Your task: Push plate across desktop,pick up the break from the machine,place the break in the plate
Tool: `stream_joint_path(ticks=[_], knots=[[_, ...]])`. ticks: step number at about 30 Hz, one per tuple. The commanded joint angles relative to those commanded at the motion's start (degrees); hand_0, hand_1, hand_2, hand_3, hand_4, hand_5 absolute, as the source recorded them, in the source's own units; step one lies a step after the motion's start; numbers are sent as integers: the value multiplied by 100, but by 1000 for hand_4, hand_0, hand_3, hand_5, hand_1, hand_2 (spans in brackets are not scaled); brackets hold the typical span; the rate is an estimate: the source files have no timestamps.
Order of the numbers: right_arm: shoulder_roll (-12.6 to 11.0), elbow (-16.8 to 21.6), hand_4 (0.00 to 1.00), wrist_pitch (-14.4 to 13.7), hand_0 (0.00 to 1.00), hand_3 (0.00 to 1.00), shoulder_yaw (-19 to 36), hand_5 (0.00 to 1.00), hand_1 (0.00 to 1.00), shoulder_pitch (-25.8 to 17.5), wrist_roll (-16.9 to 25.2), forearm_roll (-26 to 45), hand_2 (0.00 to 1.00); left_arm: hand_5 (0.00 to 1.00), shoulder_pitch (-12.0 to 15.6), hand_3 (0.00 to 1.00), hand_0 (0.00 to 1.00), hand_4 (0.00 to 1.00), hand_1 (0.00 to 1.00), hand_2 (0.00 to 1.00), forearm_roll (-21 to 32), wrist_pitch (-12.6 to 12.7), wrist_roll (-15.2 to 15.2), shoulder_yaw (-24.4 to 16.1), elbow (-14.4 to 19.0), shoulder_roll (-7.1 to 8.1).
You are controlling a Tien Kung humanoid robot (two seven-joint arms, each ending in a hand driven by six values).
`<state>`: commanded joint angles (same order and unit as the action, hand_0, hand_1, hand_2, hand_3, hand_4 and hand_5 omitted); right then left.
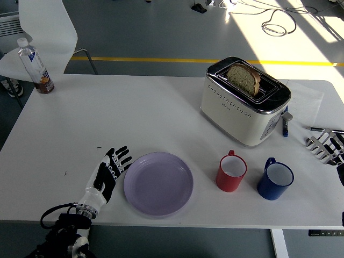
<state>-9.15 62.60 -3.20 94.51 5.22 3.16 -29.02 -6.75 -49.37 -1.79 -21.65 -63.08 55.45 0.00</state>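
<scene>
Pushing the plate (158, 184): your left robot hand (107, 173) lies flat, fingers spread, against its left rim, lower centre of frame. It looks light, rigid, likely slippery on the desk (134, 113). Bread (244, 78) stands in the toaster (244, 102), upper right; soft, crumbly, so pinch its exposed top edge gently. Right robot hand (325, 145) rests open at right edge.

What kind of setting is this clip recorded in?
Probably a lab or workshop staged as a breakfast table: grey floor with a yellow line and loose cables, and a white table holding a toaster, plate and mugs.
</scene>
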Motion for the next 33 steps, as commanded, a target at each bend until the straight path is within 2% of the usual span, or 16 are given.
stream_joint_path(ticks=[1,11,18,24,27,30,31,33], knots=[[-1,0,651,0,675,682,-1,572,656,-3,0,0,680,998,2,803,706,562,781,896,-4,-4,4,1,1,0],[-9,-2,651,-2,677,682,-20,573,656,-41,1,2,678,998,49,800,685,563,762,887,-5,-114,91,28,-1,0],[-2,-8,650,-1,677,682,-50,572,656,-52,0,7,678,998,67,797,677,565,754,880,-17,-82,26,47,67,0],[5,-5,651,9,678,682,-36,575,656,-41,0,-2,678,998,84,784,665,565,750,867,-8,514,-400,7,169,0],[9,5,651,2,678,682,-33,575,657,-27,-1,-15,677,998,123,767,667,566,752,850,-33,812,-554,-207,235,0],[-8,78,651,-63,678,682,-31,575,657,-8,-2,-128,677,998,174,767,667,566,752,850,-55,933,-608,-487,303,0],[-16,119,649,-103,680,682,-32,574,658,-1,-2,-208,678,998,188,771,711,568,768,861,-64,957,-615,-596,327,0],[-64,258,649,-265,680,682,-70,574,658,33,29,-476,678,998,211,771,711,568,768,861,-81,986,-622,-785,380,0]])
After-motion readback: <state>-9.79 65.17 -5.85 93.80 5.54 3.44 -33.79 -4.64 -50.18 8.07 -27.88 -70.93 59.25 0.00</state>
